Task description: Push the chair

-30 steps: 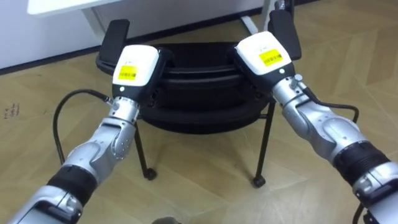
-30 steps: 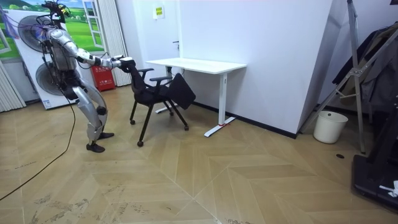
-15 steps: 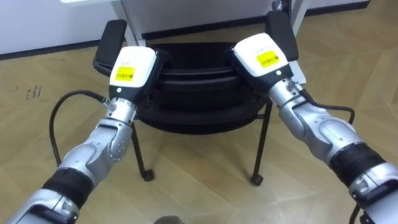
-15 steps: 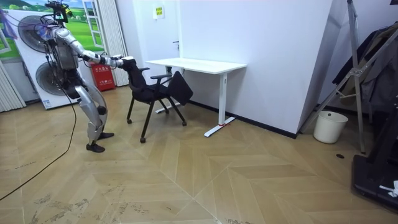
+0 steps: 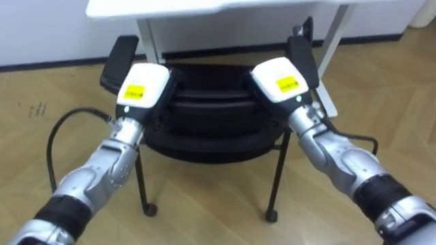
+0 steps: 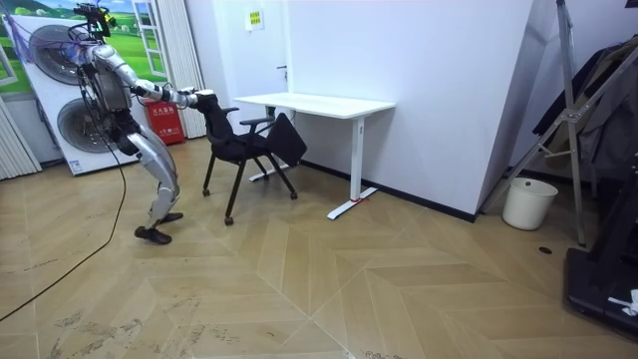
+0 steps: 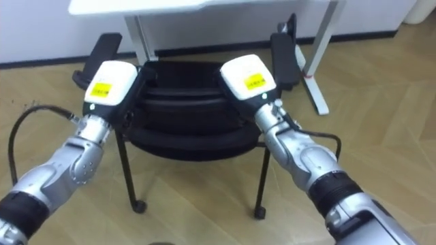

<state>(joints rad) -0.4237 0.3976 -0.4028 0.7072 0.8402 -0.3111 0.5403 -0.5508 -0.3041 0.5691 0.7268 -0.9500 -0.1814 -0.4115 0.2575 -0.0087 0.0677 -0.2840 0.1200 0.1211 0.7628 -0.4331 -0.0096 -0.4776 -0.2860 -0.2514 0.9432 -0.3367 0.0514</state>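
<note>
A black chair (image 5: 211, 112) with two armrests stands on casters in front of me, its seat pointing at a white desk (image 5: 204, 7). My left hand (image 5: 143, 87) rests against the left end of the backrest's top. My right hand (image 5: 279, 78) rests against the right end. In the right eye view, the left hand (image 7: 109, 85) and right hand (image 7: 248, 78) sit the same way on the chair (image 7: 184, 119). In the room view I stand behind the chair (image 6: 249, 145) with both arms stretched out to it, one foot trailing.
The desk's white legs (image 5: 146, 37) stand just beyond the armrests. In the room view, the desk (image 6: 319, 103) is against a white wall, with a red extinguisher (image 6: 162, 125) behind me, a white bin (image 6: 525, 202) and a rack at the right.
The chair has rolled nearer the desk, whose top and legs now show in the eye views. I have stepped after it, hands staying on the backrest.
</note>
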